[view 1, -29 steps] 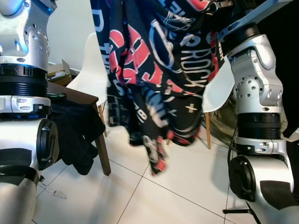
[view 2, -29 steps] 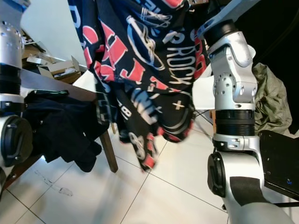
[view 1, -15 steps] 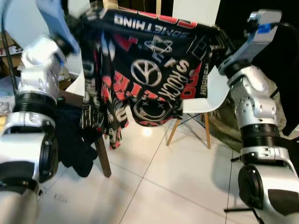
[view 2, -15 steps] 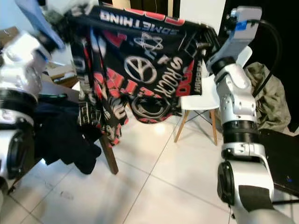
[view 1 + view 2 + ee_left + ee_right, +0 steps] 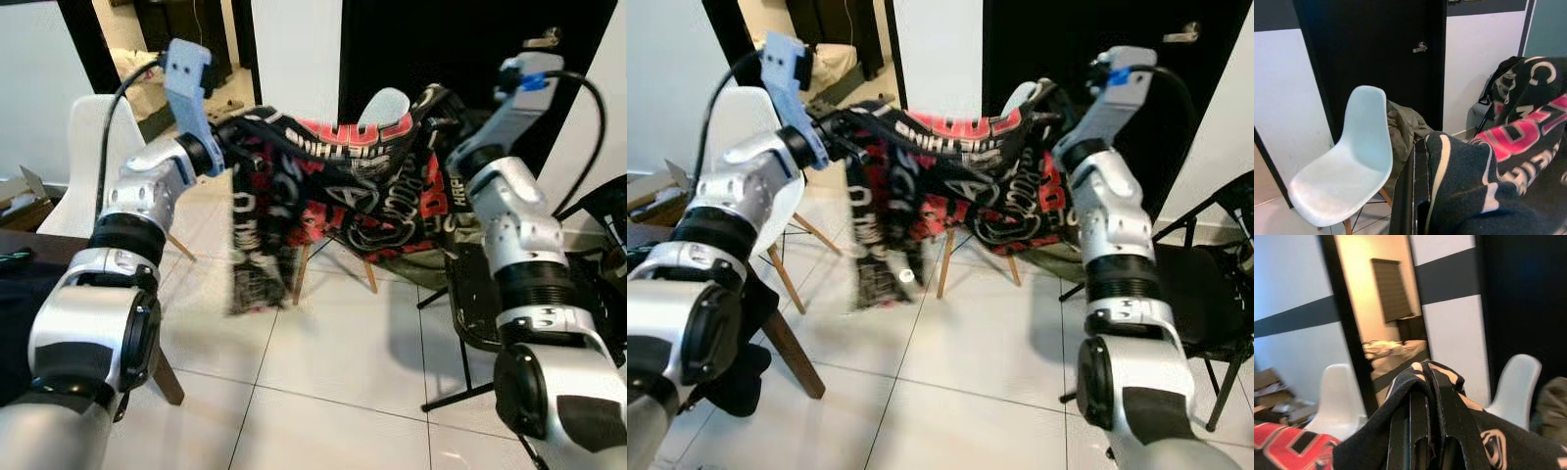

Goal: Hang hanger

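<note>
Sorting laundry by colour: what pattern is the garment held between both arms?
The garment is black with red and white graphic lettering and symbols, clearest in the right eye view.

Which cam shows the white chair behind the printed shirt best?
Left wrist view: the white chair's shell and seat are in the open there, with its wooden legs mostly cut off. In both eye views the printed shirt stretched between the arms covers it, leaving its backrest top and legs.

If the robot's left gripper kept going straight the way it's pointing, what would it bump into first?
Probably the white chair. The left gripper, wrapped in the printed garment, looks along its fingers toward that chair, with an olive cloth heap and a black door behind it. Depth is hard to judge.
</note>
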Controlling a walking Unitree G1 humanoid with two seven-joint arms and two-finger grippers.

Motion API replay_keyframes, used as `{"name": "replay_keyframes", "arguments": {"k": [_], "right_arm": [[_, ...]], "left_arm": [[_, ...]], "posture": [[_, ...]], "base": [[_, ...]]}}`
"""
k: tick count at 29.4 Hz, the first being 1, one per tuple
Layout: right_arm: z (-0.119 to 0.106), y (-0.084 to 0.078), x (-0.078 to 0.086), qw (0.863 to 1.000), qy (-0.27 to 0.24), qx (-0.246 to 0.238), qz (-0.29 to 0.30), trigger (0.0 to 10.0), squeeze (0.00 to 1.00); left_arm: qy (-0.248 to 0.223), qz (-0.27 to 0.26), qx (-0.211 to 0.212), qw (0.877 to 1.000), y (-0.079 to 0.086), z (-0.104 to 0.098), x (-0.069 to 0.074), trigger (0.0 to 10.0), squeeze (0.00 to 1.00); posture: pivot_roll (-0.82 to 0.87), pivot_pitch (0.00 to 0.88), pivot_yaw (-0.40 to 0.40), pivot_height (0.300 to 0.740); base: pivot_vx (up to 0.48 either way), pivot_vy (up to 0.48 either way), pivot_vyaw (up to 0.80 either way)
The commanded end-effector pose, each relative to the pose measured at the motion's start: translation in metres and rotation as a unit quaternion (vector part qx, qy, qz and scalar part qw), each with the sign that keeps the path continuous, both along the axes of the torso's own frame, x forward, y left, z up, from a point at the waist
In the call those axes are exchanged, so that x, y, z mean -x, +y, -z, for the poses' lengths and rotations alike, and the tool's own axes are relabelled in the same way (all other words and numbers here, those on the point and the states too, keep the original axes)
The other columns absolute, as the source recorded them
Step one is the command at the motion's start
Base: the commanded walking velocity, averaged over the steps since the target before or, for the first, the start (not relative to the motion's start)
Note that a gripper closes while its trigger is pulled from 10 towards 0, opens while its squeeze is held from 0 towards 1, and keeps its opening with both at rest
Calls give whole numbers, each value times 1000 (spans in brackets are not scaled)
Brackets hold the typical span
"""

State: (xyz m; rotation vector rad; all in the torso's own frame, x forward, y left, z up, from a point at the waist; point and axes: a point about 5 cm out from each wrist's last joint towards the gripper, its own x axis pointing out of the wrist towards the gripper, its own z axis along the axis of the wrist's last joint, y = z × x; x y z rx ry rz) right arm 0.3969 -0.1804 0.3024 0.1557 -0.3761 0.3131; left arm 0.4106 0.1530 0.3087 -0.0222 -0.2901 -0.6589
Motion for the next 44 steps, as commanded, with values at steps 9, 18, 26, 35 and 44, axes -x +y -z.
{"name": "replay_keyframes", "arguments": {"k": [9,18,26,35,44], "right_arm": [[6,4,0,1000,9,14,-10,10000,0],[12,1,0,1000,18,18,-5,10000,0],[20,6,1,999,29,34,-22,10000,0],[20,11,1,998,25,40,-31,10000,976],[27,9,2,997,35,74,-16,10000,1000]], "left_arm": [[-34,-51,19,998,16,-24,-1,10000,0],[-76,-112,-21,991,27,-38,1,10000,0],[-115,-168,-88,975,38,-55,4,10000,0],[-130,-202,-111,964,47,-58,5,10000,0],[-146,-186,-110,965,40,-64,6,10000,0]], "posture": [[-14,0,19,740],[-22,0,20,740],[-20,0,16,740],[-17,0,8,740],[-19,0,13,740]], "base": [[0,0,0],[0,0,0],[0,0,0],[0,0,0],[0,0,0]]}}
